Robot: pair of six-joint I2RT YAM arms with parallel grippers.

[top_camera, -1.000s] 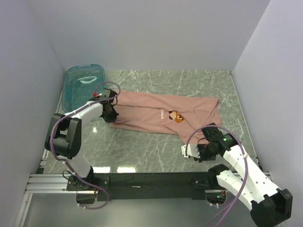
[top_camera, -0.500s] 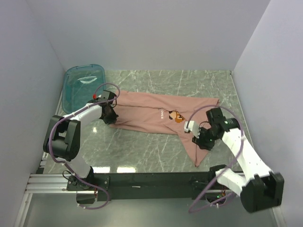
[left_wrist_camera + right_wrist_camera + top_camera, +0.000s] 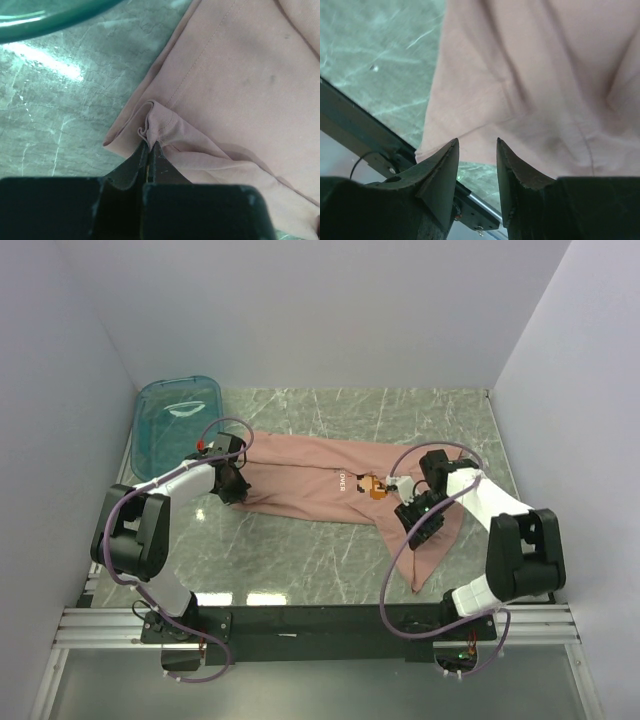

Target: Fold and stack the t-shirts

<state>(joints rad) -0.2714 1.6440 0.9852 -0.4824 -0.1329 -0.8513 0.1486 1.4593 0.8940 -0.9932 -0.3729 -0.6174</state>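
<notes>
Honestly, the sketchy bit is the left pincer point(image 3: 149, 150): it's clamped on just a small puckered pinch of the t-shirt point(image 3: 300, 480) at its left edge, so any hard tug could let the cloth slide out. The right pincer point(image 3: 476, 145) is parted with nothing in it, hovering over the near-right flap. My guess is a pull from the left alone would just drag the t-shirt into a heap. That flap also trails close to the near edge of the surface point(image 3: 300, 550) and could slip off.

The t-shirt lies across the middle of the surface, long axis running left to right. The stitched hem end is at the left near the teal tub point(image 3: 178, 420), and the chest print point(image 3: 375, 487) sits toward the right. Can't make out the collar.
</notes>
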